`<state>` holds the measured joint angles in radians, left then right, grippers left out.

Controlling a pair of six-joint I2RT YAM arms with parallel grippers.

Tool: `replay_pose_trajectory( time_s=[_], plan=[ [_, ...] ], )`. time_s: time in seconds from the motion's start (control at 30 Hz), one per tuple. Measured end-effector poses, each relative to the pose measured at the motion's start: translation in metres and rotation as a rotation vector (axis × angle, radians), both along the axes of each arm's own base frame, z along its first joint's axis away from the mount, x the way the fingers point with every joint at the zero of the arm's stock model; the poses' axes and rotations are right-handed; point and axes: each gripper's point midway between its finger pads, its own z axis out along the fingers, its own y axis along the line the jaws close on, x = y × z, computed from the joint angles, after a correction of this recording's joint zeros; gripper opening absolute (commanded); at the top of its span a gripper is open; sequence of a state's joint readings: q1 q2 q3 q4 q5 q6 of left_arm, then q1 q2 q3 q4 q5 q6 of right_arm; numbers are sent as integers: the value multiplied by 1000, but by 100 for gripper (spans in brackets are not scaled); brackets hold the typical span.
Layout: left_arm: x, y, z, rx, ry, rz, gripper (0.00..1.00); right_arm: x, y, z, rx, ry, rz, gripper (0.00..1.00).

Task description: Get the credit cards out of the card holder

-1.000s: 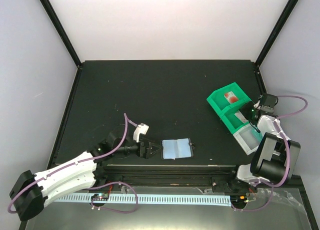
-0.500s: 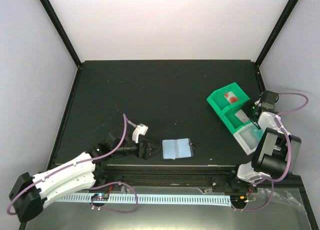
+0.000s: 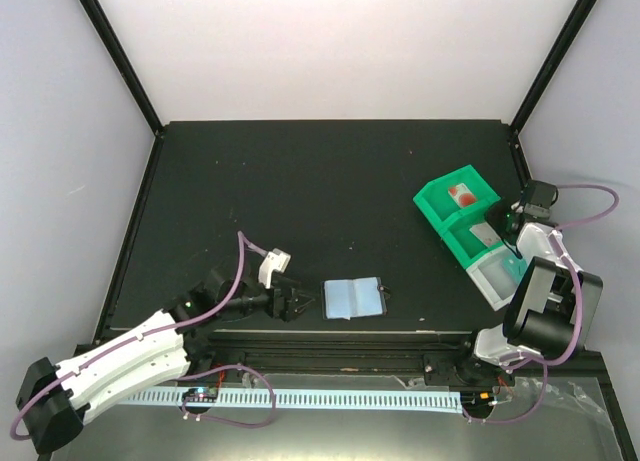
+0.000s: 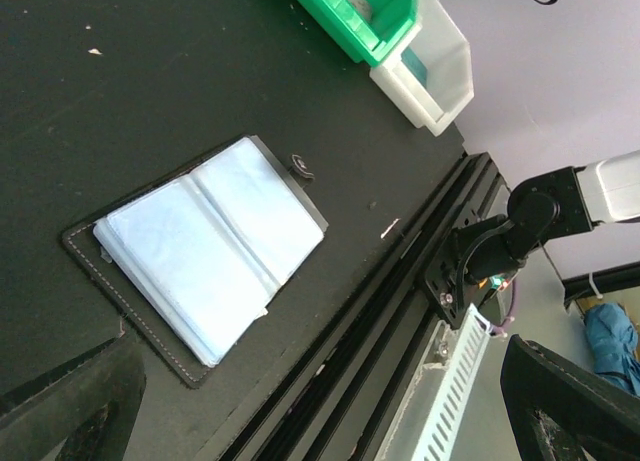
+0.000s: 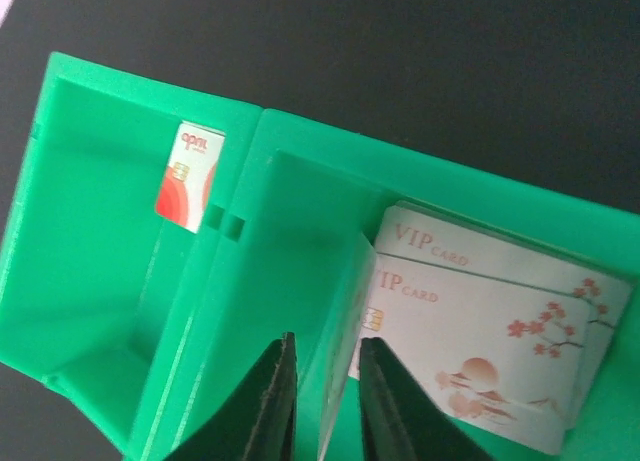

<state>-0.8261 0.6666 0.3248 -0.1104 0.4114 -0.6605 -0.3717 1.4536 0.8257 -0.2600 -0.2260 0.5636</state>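
The card holder (image 3: pixel 352 298) lies open near the table's front edge, pale blue-grey lining up; in the left wrist view (image 4: pixel 205 251) its dark stitched cover shows around the lining, snap tab to the right. My left gripper (image 3: pixel 298 303) is wide open and empty just left of it (image 4: pixel 320 391). My right gripper (image 3: pixel 503 224) hangs over the middle compartment of the green tray (image 3: pixel 440 206). Its jaws (image 5: pixel 325 401) stand slightly apart, with a pale credit card (image 5: pixel 345 371) on edge between them, by the right finger. Two VIP cards (image 5: pixel 490 321) lie flat there. A red-and-white card (image 5: pixel 190 176) lies in the neighbouring compartment.
A white bin (image 3: pixel 497 273) joins the green tray on its near side, at the table's right edge. A black rail and white slotted strip (image 4: pixel 455 381) run along the front edge just below the card holder.
My left gripper has drawn back a little to the left, away from the card holder. My right gripper has moved slightly to the right, still over the tray's middle compartment.
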Motion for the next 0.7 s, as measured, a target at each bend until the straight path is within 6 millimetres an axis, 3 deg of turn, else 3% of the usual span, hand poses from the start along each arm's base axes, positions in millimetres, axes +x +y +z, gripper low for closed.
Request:
replay_pose_trajectory(
  time_s=[0.37, 0.7],
  plan=[
    [4, 11, -12, 76, -18, 42, 99, -13, -10, -2, -22, 78, -72, 33],
    [11, 21, -19, 147, -3, 103, 99, -20, -5, 45, -22, -18, -96, 40]
  ],
)
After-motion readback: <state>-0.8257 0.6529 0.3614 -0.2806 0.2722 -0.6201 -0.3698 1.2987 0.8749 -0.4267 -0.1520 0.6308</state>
